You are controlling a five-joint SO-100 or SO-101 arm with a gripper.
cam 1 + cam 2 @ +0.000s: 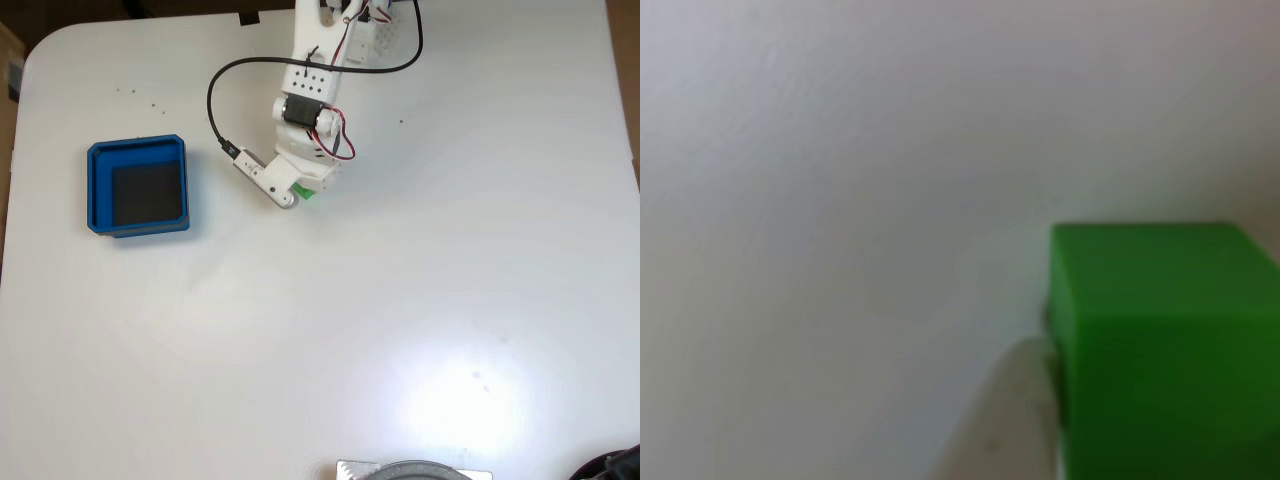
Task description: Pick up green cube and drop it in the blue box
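**End effector down at the green cube, blue box off to the left**

Your green cube (305, 190) sits on the white bench (400, 300) in the far half of the fixed view, a little left of centre. From that camera you see just a sliver of green peeking out at the near edge of the arm's white head. In the other view the cube (1160, 350) is large and blurred in the lower right corner, standing flat on the bench with its top face and one side face showing.

Your end effector (300, 192) is right down at the cube. In the other view one pale fingertip (1005, 420) comes up from the bottom edge and lies against the cube's left face, touching or very nearly so; the blur keeps you from being sure. The second finger is out of sight, so you cannot tell whether the end effector is clenched on the cube or released.

The white arm (310, 110) reaches in from the far edge of the fixed view, with a black cable (215, 90) looping out to its left and red wires (345, 140) at its right side.

The blue box (137, 186) stands well apart from the cube, to the left in the fixed view, at about the same depth. Its dark floor holds nothing.

At the near edge of the fixed view you can make out a grey, rounded object (415, 470), cut off by the frame.
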